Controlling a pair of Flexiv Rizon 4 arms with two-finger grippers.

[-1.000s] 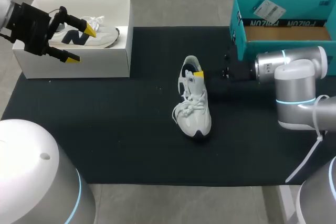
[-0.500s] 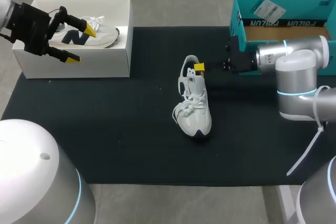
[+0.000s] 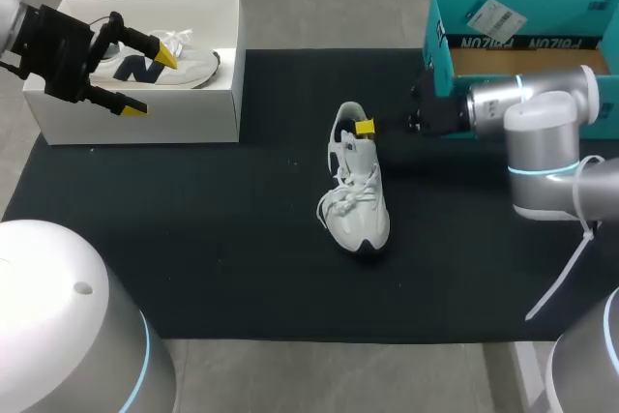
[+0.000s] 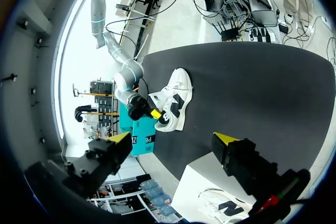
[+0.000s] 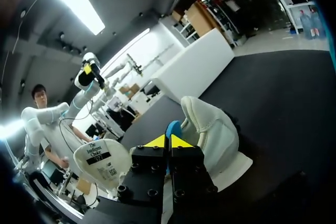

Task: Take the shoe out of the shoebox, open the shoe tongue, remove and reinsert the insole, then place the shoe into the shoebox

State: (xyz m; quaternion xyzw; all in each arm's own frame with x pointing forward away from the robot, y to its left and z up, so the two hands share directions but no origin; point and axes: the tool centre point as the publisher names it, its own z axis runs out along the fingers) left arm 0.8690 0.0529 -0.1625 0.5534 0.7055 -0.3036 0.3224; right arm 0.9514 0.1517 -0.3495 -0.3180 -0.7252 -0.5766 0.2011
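So, 2 shoes: 1 white shoe stands mid-counter, toe toward robot; 2nd shoe lies in white box at left. 2 boxes total, the other a teal box at right. R hand at the white shoe's heel opening, clenched on blue insole. L hand released, fingers spread, over white box.

Robotics lab. Evidence: left arm, right arm, silver, jointed, at black-matted table; white shoebox, teal shoebox on it.
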